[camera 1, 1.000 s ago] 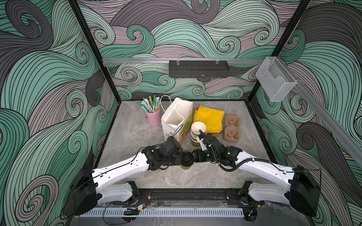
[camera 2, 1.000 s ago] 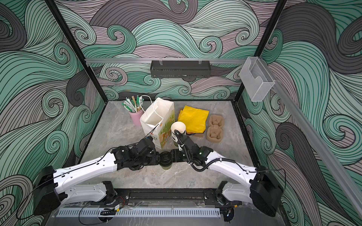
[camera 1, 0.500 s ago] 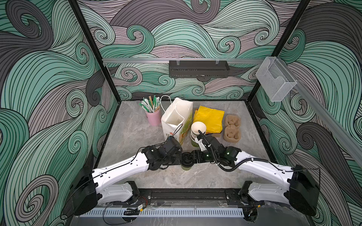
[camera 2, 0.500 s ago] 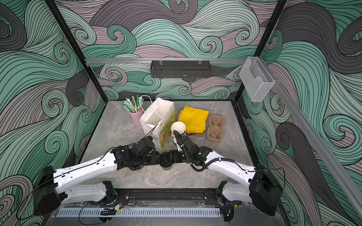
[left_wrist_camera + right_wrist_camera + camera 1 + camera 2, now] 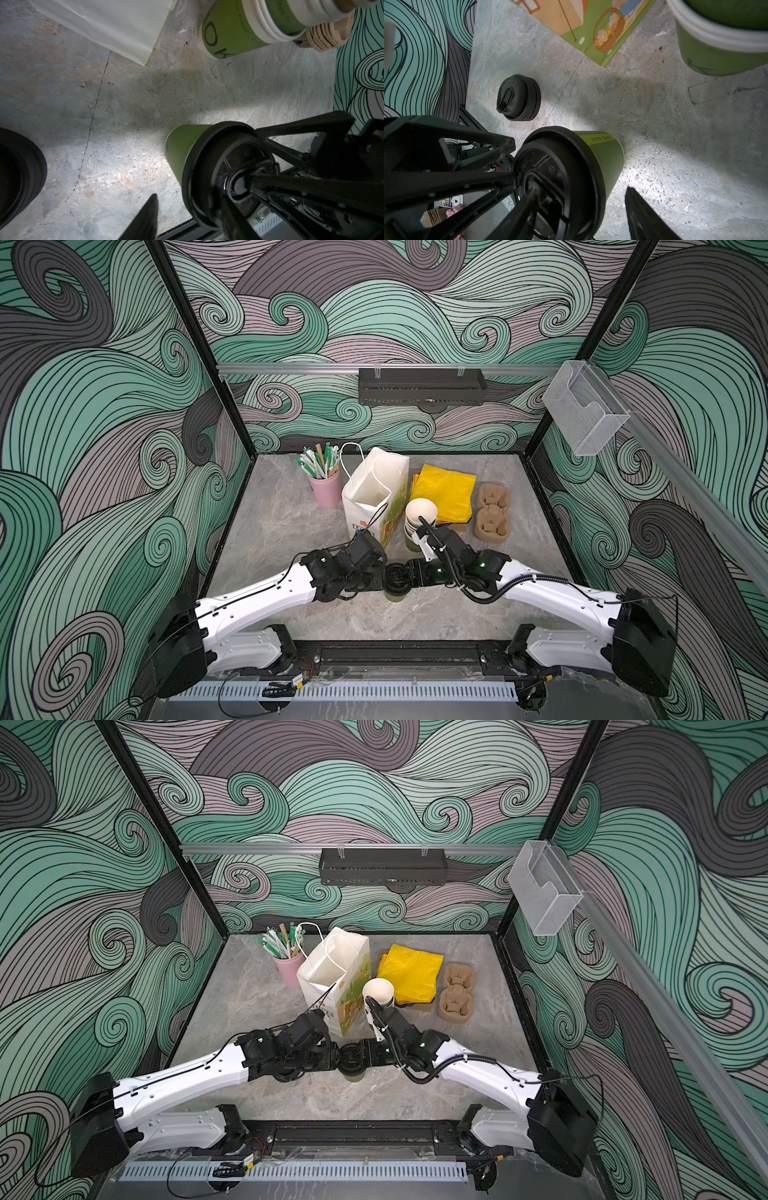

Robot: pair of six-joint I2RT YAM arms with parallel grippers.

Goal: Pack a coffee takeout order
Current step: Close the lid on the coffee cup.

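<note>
The green paper cup with its black lid [image 5: 396, 581] [image 5: 352, 1061] stands upright at the table's front centre. My left gripper [image 5: 380, 576] reaches it from the left and my right gripper [image 5: 412, 573] from the right, tips meeting over the lid. In the left wrist view the left gripper [image 5: 187, 199] is open: one finger lies across the lid [image 5: 209, 166], the other hangs clear of the cup wall. The right gripper [image 5: 581, 190] is open and astride the rim of the lid [image 5: 562, 166] in the same way. The tan carrier [image 5: 492, 512] and yellow sheet [image 5: 444, 491] lie at the back right.
An open white paper bag [image 5: 374, 493] stands behind the grippers. A stack of lidless green cups [image 5: 419, 514] is to its right and a pink cup of stirrers [image 5: 324, 485] to its left. A squat stack of black lids [image 5: 519, 102] sits near the left gripper. Bare table [image 5: 282, 526] lies at the left.
Hardly anything has changed. Both grippers stay over the lidded cup, and the right arm has edged slightly towards it.
</note>
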